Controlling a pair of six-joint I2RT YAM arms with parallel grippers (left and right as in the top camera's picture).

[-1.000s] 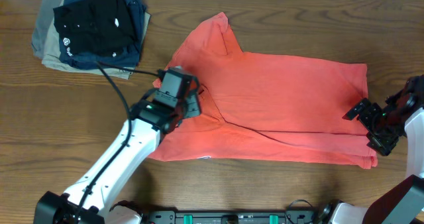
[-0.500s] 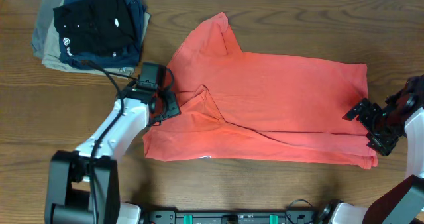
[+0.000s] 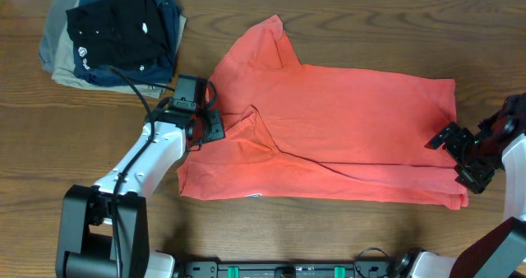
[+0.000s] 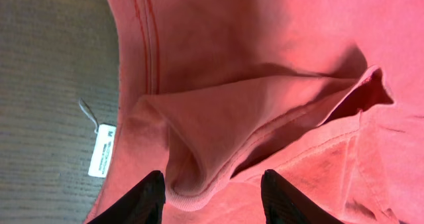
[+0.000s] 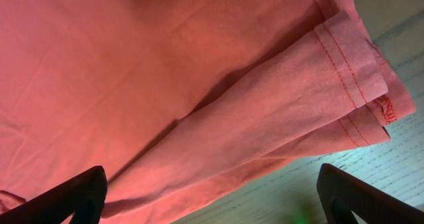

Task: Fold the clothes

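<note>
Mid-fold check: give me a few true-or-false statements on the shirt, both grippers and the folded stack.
1. The coral-red cotton T-shirt lies on the brown wooden table, apart from the stack of folded black, navy and khaki garments. True.
2. The right gripper is shut on the T-shirt's hem. False: it is open, its fingers wide apart over the hem.
3. The left gripper is open, with a fold of the T-shirt between its fingers. True.
4. The stack sits beside the right gripper. False: it sits at the far corner on the left gripper's side.
5. A white label shows at the T-shirt's edge. True.
</note>
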